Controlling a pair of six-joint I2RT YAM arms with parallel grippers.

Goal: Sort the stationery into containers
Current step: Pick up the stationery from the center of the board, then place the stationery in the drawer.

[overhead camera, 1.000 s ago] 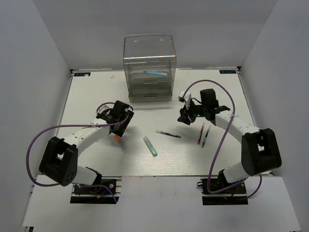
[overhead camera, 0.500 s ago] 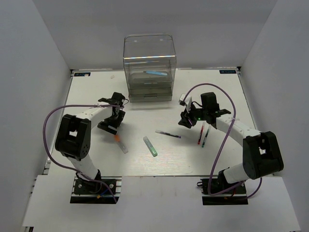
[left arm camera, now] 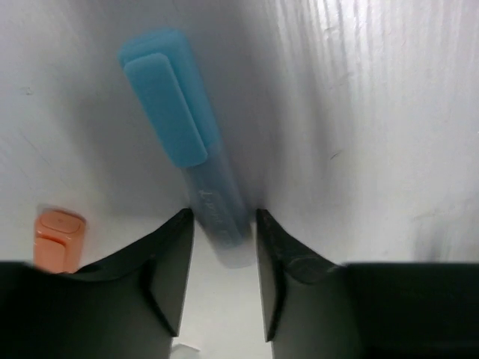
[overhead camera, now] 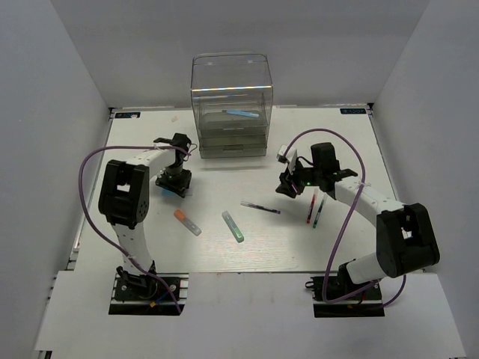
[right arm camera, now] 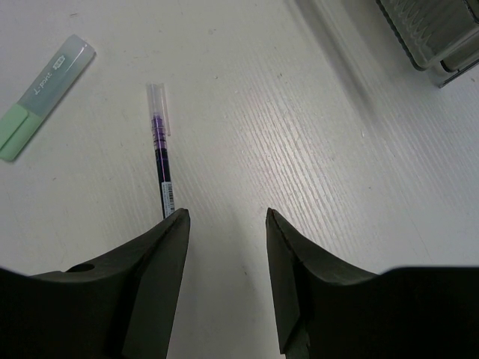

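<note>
Left gripper [left arm camera: 223,218]: low on the table, its fingers drawn in narrow on either side of the light blue marker [left arm camera: 168,112]; we cannot tell whether they press it.
Light blue marker: flat on the table [overhead camera: 359,149], in front of the drawer unit [overhead camera: 232,82] and to its left.
Orange-capped marker [left arm camera: 58,239]: near the left finger, apart from the blue one.
Right gripper [right arm camera: 227,217]: we see its jaws apart, holding nothing.
Thin dark pen [right arm camera: 161,157]: on the table, its end just by that gripper's finger.
Green-tipped marker [right arm camera: 45,97]: left of the pen, apart.
Red pen [overhead camera: 310,209], teal pen [overhead camera: 319,211]: side by side.
Drawer unit: a blue pen [overhead camera: 243,114] inside.
</note>
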